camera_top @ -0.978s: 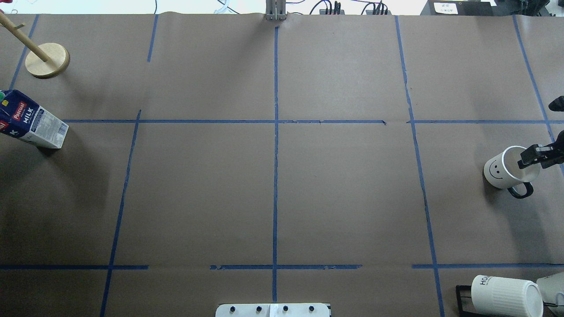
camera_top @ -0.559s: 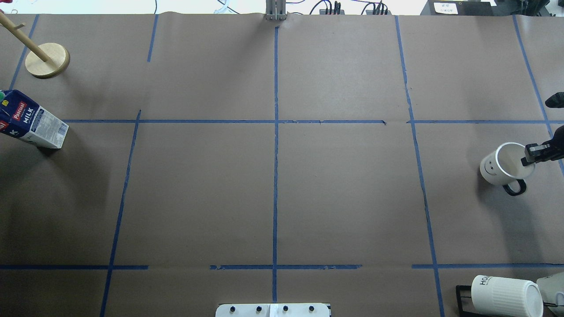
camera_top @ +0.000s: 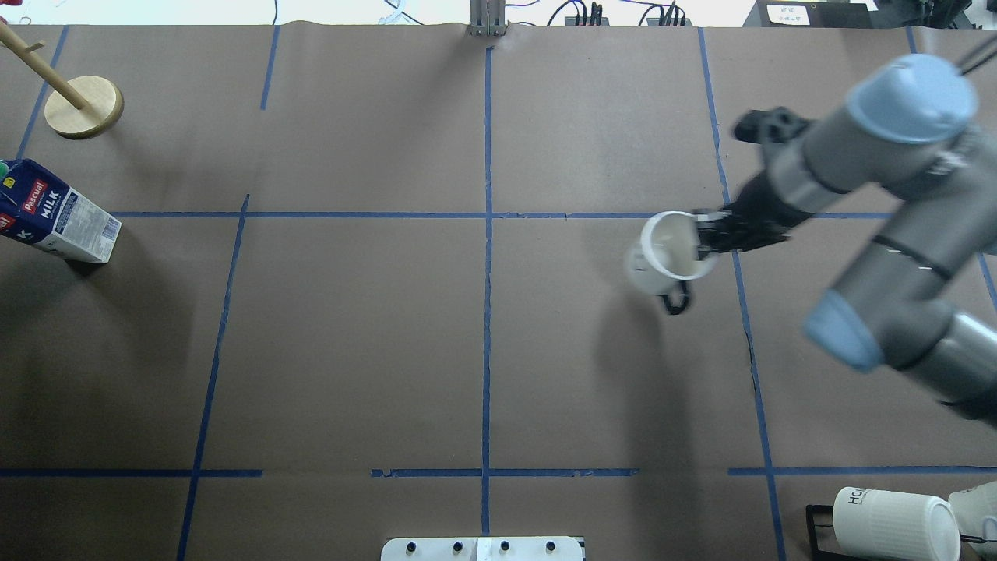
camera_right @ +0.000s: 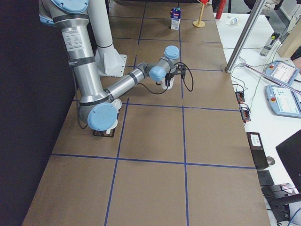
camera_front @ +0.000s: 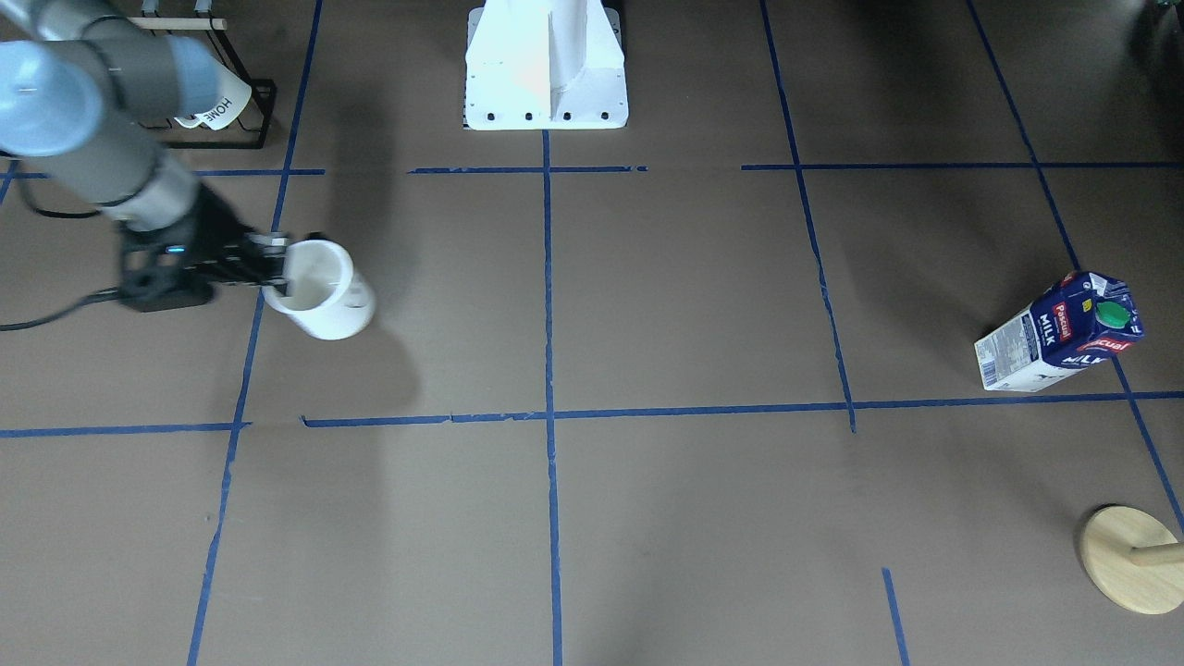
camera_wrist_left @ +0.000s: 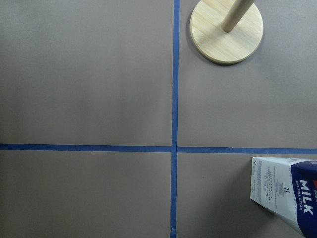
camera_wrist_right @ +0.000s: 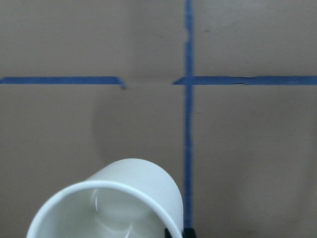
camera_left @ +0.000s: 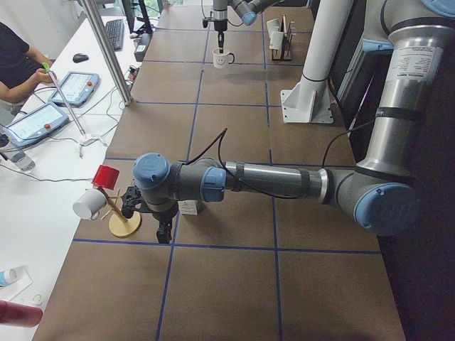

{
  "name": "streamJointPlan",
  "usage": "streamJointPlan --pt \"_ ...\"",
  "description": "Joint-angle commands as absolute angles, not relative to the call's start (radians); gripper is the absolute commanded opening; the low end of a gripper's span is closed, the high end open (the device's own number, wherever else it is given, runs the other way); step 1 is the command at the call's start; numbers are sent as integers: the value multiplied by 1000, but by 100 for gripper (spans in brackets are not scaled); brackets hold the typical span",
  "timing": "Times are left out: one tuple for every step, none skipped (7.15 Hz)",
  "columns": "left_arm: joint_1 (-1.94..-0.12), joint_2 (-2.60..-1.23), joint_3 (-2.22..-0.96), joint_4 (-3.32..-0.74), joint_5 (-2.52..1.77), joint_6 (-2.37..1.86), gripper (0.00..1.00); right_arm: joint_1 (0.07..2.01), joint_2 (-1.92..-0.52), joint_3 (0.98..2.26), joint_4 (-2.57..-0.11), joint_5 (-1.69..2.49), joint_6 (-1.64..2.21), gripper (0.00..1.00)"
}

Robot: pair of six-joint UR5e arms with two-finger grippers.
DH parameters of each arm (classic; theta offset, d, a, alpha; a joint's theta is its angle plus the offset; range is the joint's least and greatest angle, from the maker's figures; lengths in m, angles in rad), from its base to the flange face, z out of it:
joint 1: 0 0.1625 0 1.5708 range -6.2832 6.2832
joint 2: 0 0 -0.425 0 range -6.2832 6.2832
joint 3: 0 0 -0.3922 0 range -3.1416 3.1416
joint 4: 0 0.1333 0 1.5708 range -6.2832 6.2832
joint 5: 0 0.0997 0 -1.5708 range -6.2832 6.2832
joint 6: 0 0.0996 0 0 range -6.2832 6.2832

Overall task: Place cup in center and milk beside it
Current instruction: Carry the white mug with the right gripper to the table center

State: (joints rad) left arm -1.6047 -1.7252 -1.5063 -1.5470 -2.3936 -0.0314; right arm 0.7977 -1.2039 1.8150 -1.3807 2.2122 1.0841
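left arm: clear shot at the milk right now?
Probably yes. The left gripper hangs close by the milk, which stands upright with nothing touching it. The wooden stand is nearest but apart from it, and the right gripper is far off holding the cup.

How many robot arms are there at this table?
2. The right arm reaches toward the middle, holding a white cup; the left arm hangs near the milk carton and wooden stand.

Brown paper-covered table [camera_top: 350, 351] with blue tape grid [camera_top: 487, 312], white side desk [camera_right: 273, 129]
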Motion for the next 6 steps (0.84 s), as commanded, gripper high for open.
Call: streamJointPlan --pt "-1595 -1726 -1508 -1546 -2396 -32 100 672 -934 1636 -1421 2120 1297 0" --pt "-1595 -1726 -1508 -1546 -2395 -32 100 657 -873 1568 -1417 2080 1311 0" --pt "-1595 -1726 -1511 -1546 -2395 -34 100 641 -858 1548 -1396 2060 1322 0" --pt "-1594 -1726 -1514 -1546 -2399 -34 100 634 -841 1536 -1397 2060 1350 0" --pt "-1594 -1727 -1513 -1546 -2401 -32 100 624 -844 1529 -1397 2059 1351 0" --pt "-1579 -1727 -1513 -1546 -2402 -32 100 615 -844 1514 -1399 2048 1353 10"
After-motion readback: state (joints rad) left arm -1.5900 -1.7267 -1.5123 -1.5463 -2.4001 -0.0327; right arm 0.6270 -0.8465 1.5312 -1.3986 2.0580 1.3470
